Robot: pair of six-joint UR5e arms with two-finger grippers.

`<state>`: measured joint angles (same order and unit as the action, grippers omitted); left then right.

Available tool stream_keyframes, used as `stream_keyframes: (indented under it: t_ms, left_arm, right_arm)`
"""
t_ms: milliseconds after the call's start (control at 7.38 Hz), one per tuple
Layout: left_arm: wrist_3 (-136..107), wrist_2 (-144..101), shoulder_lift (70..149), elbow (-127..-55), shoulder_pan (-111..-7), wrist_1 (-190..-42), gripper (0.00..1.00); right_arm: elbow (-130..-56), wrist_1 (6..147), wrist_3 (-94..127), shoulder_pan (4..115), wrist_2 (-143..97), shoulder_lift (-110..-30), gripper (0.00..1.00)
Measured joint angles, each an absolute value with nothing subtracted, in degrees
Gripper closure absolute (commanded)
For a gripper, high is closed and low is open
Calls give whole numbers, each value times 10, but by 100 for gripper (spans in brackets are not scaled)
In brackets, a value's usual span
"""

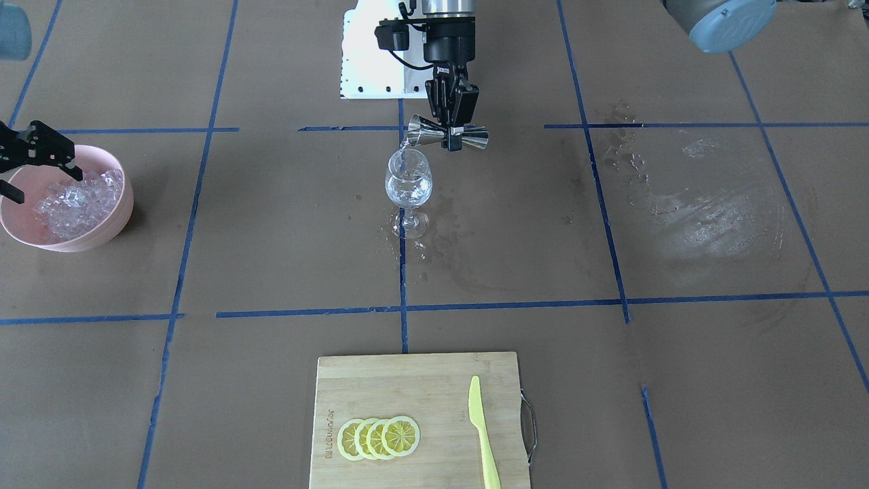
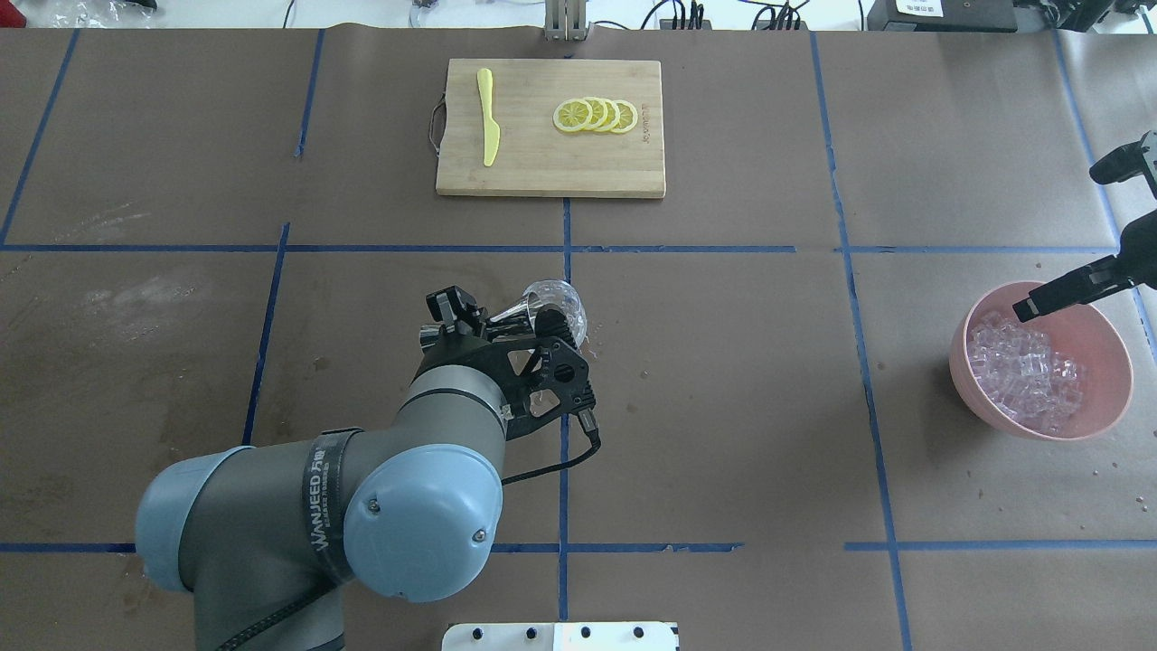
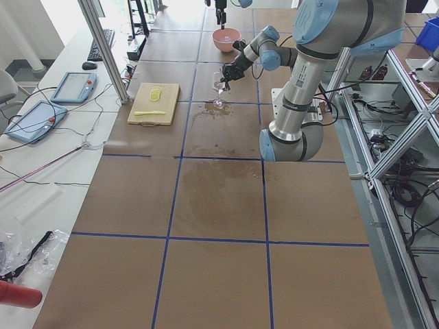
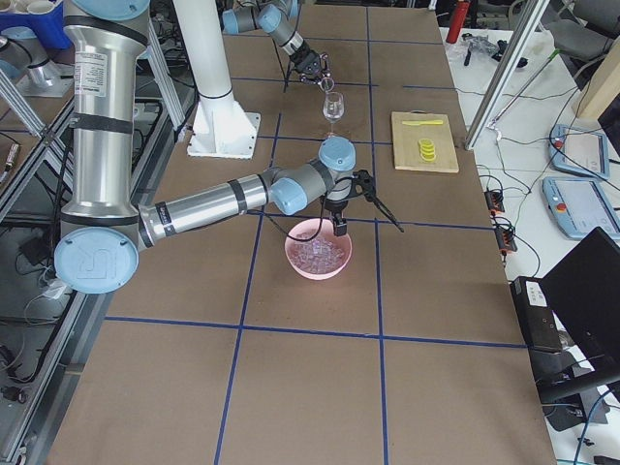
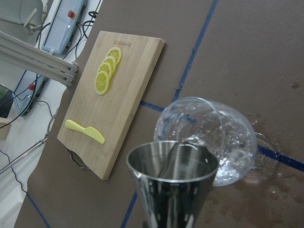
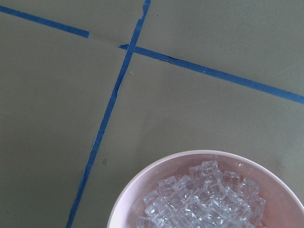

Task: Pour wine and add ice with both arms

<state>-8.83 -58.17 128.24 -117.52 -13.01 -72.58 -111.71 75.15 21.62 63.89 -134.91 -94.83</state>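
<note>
Three vessels: wine glass (image 1: 408, 183), steel jigger (image 1: 448, 136) and pink bowl (image 2: 1116, 398).
Wine glass: stands upright at the middle of the surface (image 1: 271, 224), its foot on a blue tape line, with droplets around the foot.
Wine: clear liquid (image 1: 407, 193) sits low in the glass bowl, and a thin stream falls from the jigger's lip onto the far rim of the glass.
Jigger: double-ended, held on its side above the glass. The open cup nearest the glass is tipped over the rim, and the left wrist view looks into a nearly empty cup.
Left gripper (image 1: 453, 133): jaws closed on the jigger's narrow waist, pointing down from the far side of the glass.
Bowl: rests at the robot's right end of the surface, well apart from the glass.
Ice: a heap of clear cubes (image 1: 75, 200) fills the bowl's floor.
Right gripper (image 4: 370, 229): hangs above the bowl with jaws spread wide and nothing between them.
Cutting board (image 1: 407, 380): bamboo, at the edge of the surface opposite the robot, carrying four overlapping lemon slices (image 1: 378, 437) and a yellow-green plastic knife (image 1: 481, 435) lying apart from them.
Wet patches (image 1: 706, 210): spread on the surface toward the robot's left.
</note>
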Motion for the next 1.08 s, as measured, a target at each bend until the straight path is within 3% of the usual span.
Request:
stream_keyframes:
  t_ms: [1084]
  left_arm:
    - [13, -582, 1351, -1139, -157, -627, 100]
  right_arm:
    - [-1117, 751, 217, 635, -1349, -948, 0]
